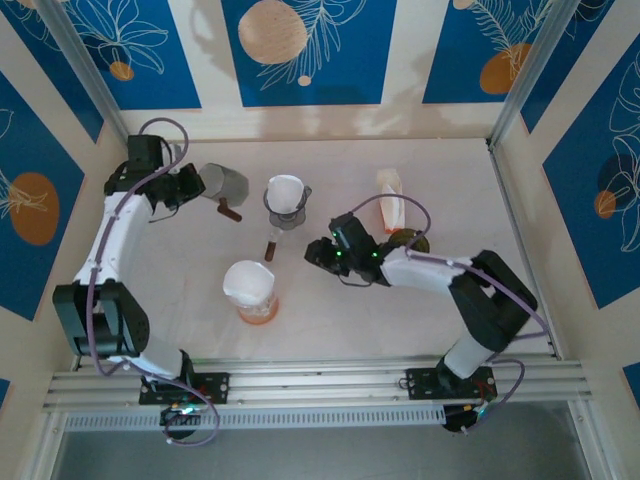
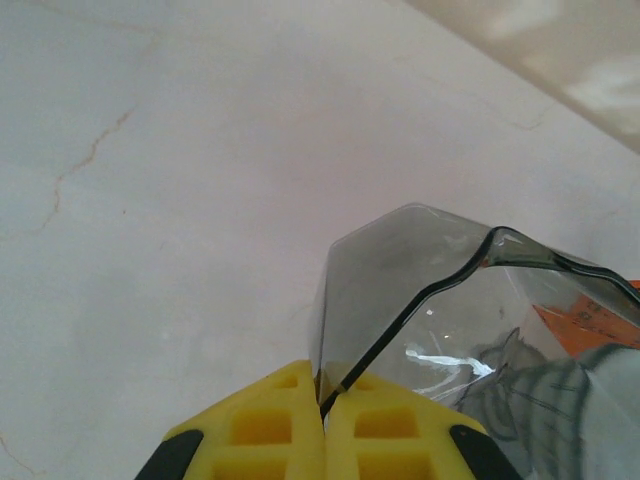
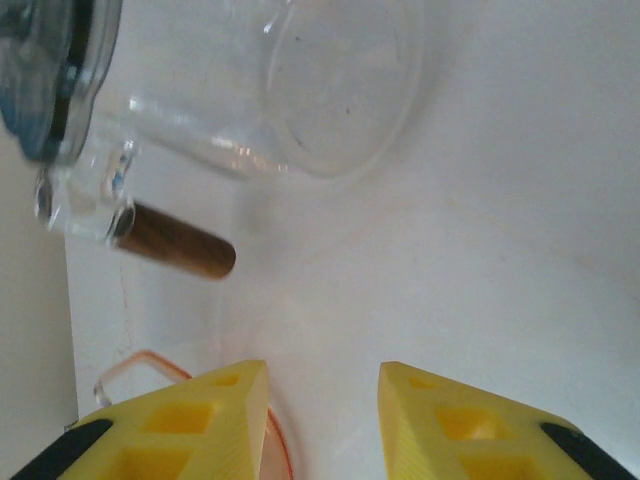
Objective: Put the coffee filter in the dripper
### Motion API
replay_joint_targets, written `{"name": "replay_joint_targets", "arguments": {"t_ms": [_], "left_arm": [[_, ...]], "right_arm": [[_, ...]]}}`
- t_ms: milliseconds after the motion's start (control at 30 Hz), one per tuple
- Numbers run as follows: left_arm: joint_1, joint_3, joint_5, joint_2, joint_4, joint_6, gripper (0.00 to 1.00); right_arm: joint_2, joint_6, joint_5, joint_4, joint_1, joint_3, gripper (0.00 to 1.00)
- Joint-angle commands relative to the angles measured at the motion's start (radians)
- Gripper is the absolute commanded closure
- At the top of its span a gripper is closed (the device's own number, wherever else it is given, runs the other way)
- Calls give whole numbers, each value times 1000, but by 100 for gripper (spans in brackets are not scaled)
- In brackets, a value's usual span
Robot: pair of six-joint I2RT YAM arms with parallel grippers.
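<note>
Target dripper on the counter [image 1: 340,325] unclear; the job may be done.
We note the left hand [image 2: 322,392] clamped on the rim of the grey vessel [image 1: 225,183], which shows no paper inside. The right hand [image 3: 322,388] hangs released, holding nothing, near the clear dripper [image 1: 287,208]. A white filter [image 1: 285,188] seems seated in that clear dripper, and another paper [image 1: 249,282] tops the orange cup [image 1: 258,312]. If grey is the target, loading remains. We cannot tell which vessel is meant. The left wrist view cuts off the grey vessel's body.

White filter [image 1: 285,188] upright inside dripper [image 1: 301,207]
</note>
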Motion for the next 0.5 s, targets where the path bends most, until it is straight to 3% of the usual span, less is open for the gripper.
{"name": "replay_joint_targets", "arguments": {"t_ms": [0, 233, 467], "left_arm": [[7, 46, 42, -73, 5, -23, 100], [-48, 19, 94, -195, 19, -34, 100], [-268, 79, 35, -267, -60, 30, 100]], "right_arm": [[-114, 18, 84, -86, 26, -79, 65], [-415, 8, 248, -274, 140, -189, 64], [-691, 54, 390, -509, 181, -276, 64]]}}
